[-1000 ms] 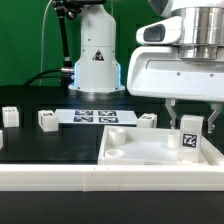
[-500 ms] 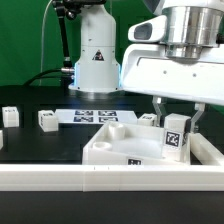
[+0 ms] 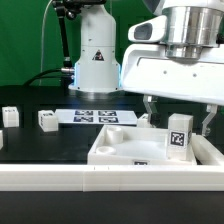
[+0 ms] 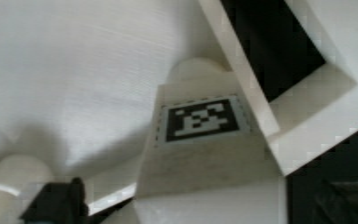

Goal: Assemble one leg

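Seen in the exterior view only, well off to the exterior view's left of the tool [image 3: 178,108]: three small white loose legs, one at the frame edge [image 3: 9,115] and two others, standing apart on the black tabletop [image 3: 40,145]. Between them and the tool, farther back, the flat marker board [image 3: 96,116] with its row of tags, and behind that the white arm base [image 3: 95,50]. Just below the tool, the large white square tray-like piece [image 3: 120,150] with raised rim, turned slightly askew to the camera. Beside the tool's fingers, a further small white part [image 3: 145,122] behind the tray rim. Directly under the tool, the leg [image 3: 179,135], upright on the tray-like piece, fiducial tag facing the camera. Tool fingers apart, one [image 3: 150,105] on each side of the leg, with a visible gap and no clamping.

Seen in the wrist view only: the leg [image 4: 208,150] close up from above, with flat top and tag on its face, and the ribbed white inner surface of the tray-like piece [image 4: 69,80] around it. Dark blurred fingertip [image 4: 55,200] near the leg's lower part; contact not discernible there.
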